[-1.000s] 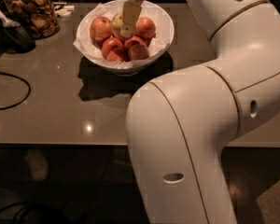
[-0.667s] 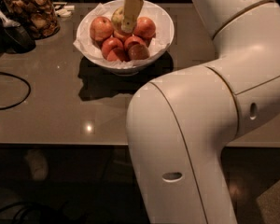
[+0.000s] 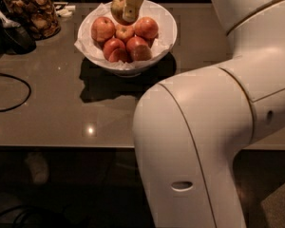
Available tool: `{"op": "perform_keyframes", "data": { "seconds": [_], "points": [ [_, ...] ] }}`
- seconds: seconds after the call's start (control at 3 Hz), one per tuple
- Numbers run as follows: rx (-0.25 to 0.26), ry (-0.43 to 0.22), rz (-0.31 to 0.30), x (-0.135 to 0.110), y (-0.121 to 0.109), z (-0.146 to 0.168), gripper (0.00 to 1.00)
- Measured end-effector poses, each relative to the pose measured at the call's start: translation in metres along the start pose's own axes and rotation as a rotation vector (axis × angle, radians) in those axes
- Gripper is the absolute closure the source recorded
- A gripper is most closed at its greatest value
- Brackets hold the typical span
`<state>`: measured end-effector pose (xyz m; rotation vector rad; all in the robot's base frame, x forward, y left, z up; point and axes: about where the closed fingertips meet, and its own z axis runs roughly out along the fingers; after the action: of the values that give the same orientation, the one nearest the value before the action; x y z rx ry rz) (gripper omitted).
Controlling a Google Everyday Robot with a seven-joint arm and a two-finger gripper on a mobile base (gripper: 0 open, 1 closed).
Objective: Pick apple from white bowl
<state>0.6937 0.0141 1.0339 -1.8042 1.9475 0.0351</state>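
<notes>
The white bowl stands at the back of the grey table, lined with crinkled white paper and holding several red apples. My gripper comes down from the top edge over the bowl's back part. It is shut on the paler yellow-green apple, which hangs lifted above the red apples, near the bowl's far rim. One cream finger covers the apple's right side.
A glass jar of brown snacks stands at the back left, with a dark object beside it. A black cable loops on the table's left. My large white arm fills the right and front.
The gripper has risen with the pale apple in its hold, lifting it off the pile of red apples towards the top of the view.
</notes>
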Motion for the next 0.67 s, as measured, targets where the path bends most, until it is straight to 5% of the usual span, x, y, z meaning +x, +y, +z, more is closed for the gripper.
{"op": "perform_keyframes", "data": {
  "seconds": [0.67],
  "points": [
    [0.027,-0.068,-0.052,-0.009,0.014,-0.043,1.00]
  ]
}}
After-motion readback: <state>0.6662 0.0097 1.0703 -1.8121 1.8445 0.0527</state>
